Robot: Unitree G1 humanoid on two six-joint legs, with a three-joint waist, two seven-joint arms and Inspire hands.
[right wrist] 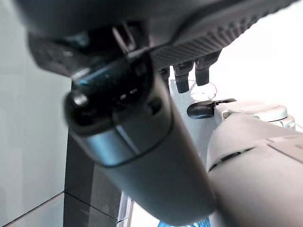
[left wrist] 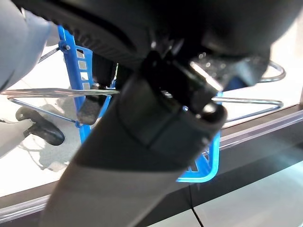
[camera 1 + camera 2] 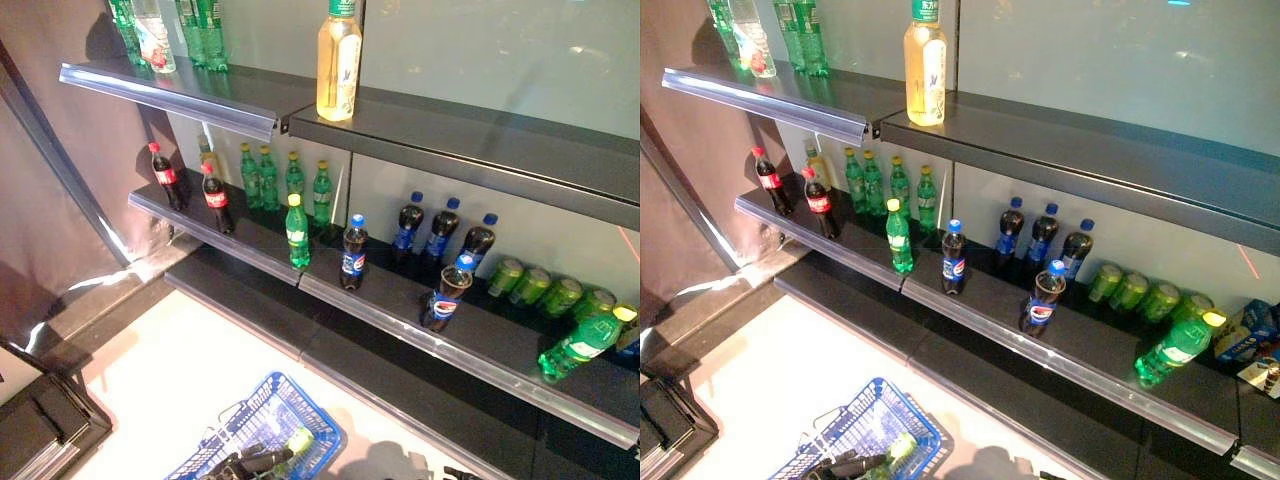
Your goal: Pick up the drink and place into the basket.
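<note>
At the bottom centre of the left eye view the dark left hand [image 3: 250, 463] sits at the wire handles of the blue plastic mesh basket [image 3: 300, 405]; its wrist view shows the handles running past the hand, so it looks curled round them, carrying the basket; the right hand [image 1: 142, 156] fills its own wrist view, and it is open; a pale green bottle [image 3: 298, 440] already lies in the basket, just beside the left hand, so one drink appears placed; further drinks stand well above, such as the upright green soda bottle [image 3: 297, 231] at the front edge of the dark middle shelf [image 3: 400, 300].
</note>
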